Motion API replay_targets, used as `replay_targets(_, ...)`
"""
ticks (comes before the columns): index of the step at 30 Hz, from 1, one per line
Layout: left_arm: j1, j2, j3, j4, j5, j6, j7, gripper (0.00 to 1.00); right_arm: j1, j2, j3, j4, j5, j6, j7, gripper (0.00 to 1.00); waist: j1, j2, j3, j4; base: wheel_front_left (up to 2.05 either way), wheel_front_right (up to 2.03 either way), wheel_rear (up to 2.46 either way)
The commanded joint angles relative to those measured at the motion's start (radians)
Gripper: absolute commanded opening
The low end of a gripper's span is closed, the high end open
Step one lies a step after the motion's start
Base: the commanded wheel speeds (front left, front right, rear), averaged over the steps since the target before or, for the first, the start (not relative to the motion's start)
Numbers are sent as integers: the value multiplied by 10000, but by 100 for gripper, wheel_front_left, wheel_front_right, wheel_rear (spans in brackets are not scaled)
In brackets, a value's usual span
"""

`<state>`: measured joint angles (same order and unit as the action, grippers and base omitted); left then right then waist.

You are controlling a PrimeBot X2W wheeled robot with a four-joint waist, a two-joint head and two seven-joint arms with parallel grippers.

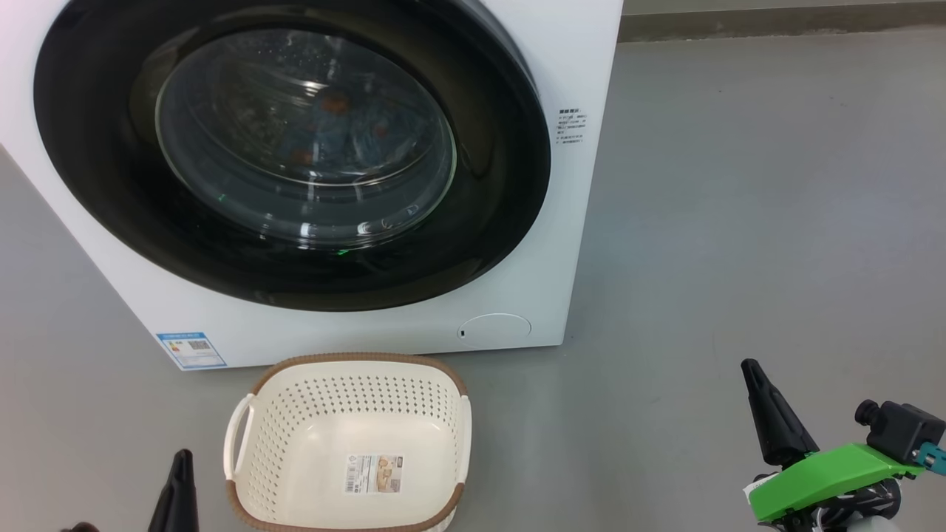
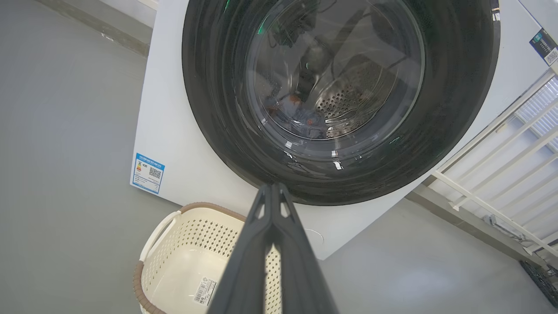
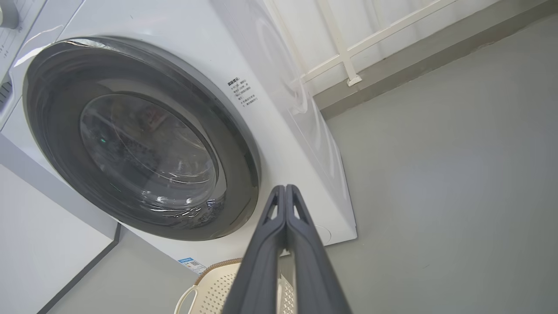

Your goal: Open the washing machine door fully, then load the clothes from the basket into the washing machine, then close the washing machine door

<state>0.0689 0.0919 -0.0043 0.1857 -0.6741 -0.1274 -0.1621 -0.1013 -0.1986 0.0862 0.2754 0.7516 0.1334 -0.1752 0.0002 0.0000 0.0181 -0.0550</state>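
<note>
The left gripper (image 1: 182, 464) and the right gripper (image 1: 755, 375) both have the jaws clenched tip to tip, and nothing is between them. The door (image 1: 96, 155) stands ahead of both pairs of jaws and above their tips, and it looks pressed flat against the washer (image 1: 584, 66). The clothes (image 1: 347, 129) are behind the glass, low in the drum, well beyond the jaws. The basket (image 1: 355, 363) is empty and sits on the floor just beside the left jaws, on their inner side, and well apart from the right jaws. So the task looks almost done, and the risks are small ones. First, I cannot tell whether the latch has caught. If the door was only pushed to, it may spring open again, and no jaw is near enough to stop it. Second, a fold of cloth could be trapped in the seal. This is hidden by the black rim, but the bundle seems to lie far from it. Third, if the left arm swings inward, its fingers can hit the basket handle and push or tip this light basket.
</note>
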Motion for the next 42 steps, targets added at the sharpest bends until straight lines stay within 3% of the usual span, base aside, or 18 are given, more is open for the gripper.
replay_targets(1,-521,84,182,-174,-305,-1,78,0,-224,-62,-44,-241,287,-7,99,0,-1,0,-4,11,0,0,0)
replay_targets(42,-1108,-108,591,216,-4376,-18,1243,0,-169,552,-817,-255,4074,-16,1261,0,-1,0,-79,252,0,0,0)
